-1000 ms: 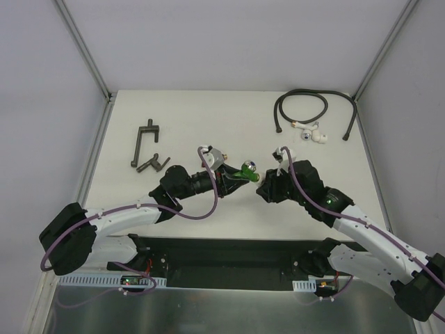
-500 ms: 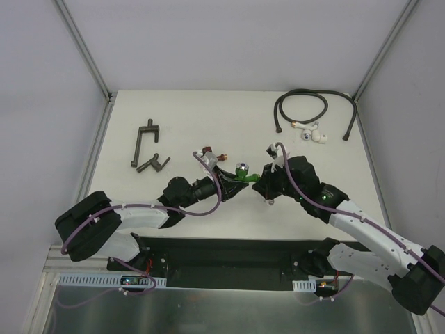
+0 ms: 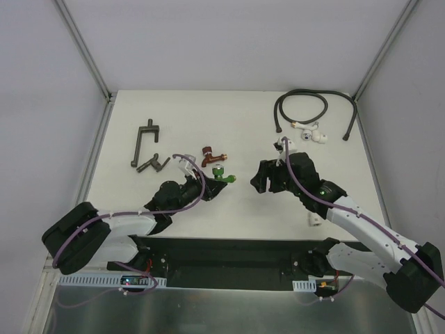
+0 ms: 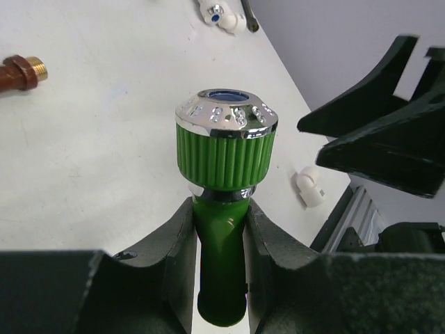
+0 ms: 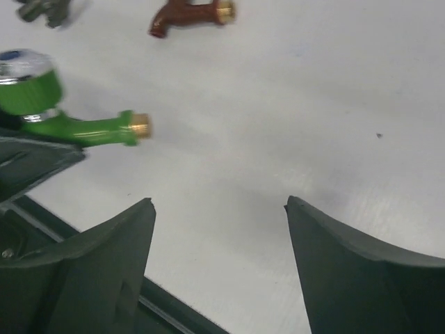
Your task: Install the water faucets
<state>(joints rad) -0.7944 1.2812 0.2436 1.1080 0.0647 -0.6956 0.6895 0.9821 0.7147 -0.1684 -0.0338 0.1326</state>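
1. The right gripper [image 5: 219, 203] has just moved slightly toward the far side. Half a second ago it was closed up against the green faucet [image 4: 224, 156]. Now its jaws stand partly apart with nothing between them.
2. The left gripper [image 4: 221, 209] has drawn back toward the near left. It stays clamped tight on the green faucet's stem.
3. This looks like the end of a two-handed adjustment. The faucet is now carried by the left gripper alone and is joined to no fitting, so installation is probably still ahead.
4. The green faucet sticks out of the left gripper, with its chrome-capped knob clear of the fingertips. Its brass-coloured end points right, toward the right gripper, which is near but not touching.
5. The dark red faucet [image 3: 208, 154] lies loose on the desk [image 3: 243, 132], just beyond the green one on the far side. Neither gripper touches it.
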